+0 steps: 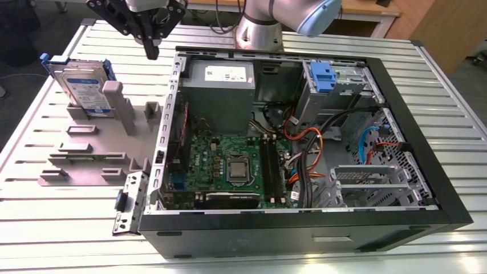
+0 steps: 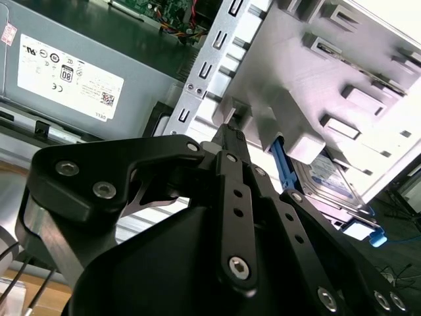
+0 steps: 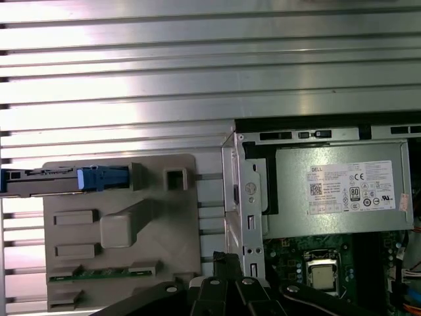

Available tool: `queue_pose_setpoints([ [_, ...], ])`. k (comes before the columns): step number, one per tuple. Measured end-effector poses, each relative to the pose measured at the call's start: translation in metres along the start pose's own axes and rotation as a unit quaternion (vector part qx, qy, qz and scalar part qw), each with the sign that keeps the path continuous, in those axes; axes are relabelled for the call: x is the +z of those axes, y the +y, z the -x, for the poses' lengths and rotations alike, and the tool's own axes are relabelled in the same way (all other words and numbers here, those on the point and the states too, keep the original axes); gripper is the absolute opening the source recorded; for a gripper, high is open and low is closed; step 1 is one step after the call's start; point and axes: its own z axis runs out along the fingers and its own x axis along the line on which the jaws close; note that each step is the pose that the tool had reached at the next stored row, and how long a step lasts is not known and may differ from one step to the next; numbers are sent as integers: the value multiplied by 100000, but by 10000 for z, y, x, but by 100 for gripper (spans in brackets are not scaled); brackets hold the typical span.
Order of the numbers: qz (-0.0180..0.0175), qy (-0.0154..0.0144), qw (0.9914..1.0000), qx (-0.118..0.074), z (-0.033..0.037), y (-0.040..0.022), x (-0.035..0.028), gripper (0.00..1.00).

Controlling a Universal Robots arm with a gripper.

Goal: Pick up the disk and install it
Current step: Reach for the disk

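The gripper hangs at the top of the exterior view, left of centre. Its jaws are clenched together on nothing, and its tips point down just outside the upper left corner of the open computer case. The disk stands on edge in a grey holder on the slatted table, at the exterior view's upper left, apart from the gripper. Inside the case, the grey power supply sits near the tips.

Exterior view high, angled down on computer case, both wrist views nearer, sharing power supply
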Motion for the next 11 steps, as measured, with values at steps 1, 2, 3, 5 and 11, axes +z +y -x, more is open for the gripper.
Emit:
queue_pose_setpoints([
  [1,1,-2,100000,1,-3,0,0,11],
  [2,2,0,100000,1,-6,0,0,11],
  [3,3,-3,100000,2,-9,-1,0,11],
  [5,1,-1,100000,2,-16,-1,0,11],
  [11,0,1,100000,1,-34,-2,-1,11],
])
